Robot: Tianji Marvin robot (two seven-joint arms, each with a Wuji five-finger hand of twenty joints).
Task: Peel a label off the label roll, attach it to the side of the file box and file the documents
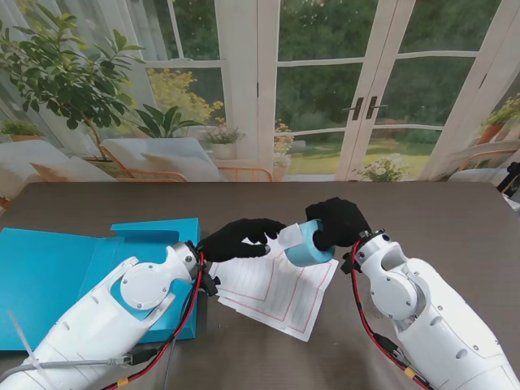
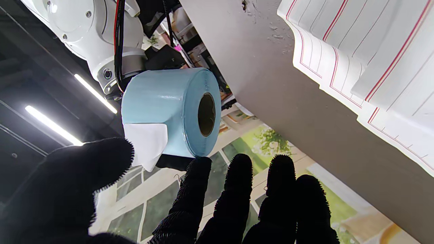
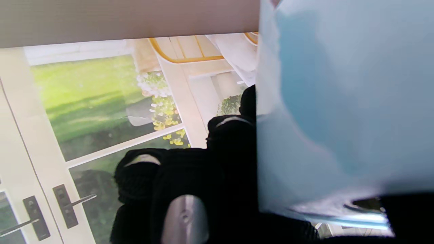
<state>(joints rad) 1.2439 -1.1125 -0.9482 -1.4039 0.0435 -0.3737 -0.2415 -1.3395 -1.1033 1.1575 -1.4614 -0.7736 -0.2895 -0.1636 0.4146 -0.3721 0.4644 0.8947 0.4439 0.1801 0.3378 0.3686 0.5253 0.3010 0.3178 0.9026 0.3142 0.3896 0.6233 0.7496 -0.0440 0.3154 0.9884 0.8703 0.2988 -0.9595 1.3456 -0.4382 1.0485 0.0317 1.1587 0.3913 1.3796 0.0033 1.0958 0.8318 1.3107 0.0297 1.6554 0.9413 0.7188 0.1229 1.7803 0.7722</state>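
My right hand (image 1: 339, 223) is shut on the light-blue label roll (image 1: 307, 244), holding it above the table; the roll (image 3: 342, 108) fills the right part of the right wrist view. A white label (image 2: 146, 144) curls off the roll (image 2: 169, 112). My left hand (image 1: 238, 239) reaches to the roll, thumb (image 2: 74, 176) and index fingertip (image 2: 198, 169) at the label's loose edge; whether they pinch it is unclear. The documents (image 1: 276, 286), white sheets with red lines, lie under both hands. The blue file box (image 1: 49, 276) lies open on the left.
The dark table (image 1: 455, 219) stretches to the right and far side. My left forearm (image 1: 122, 313) lies over the file box's right part. Windows and glass doors stand behind the table.
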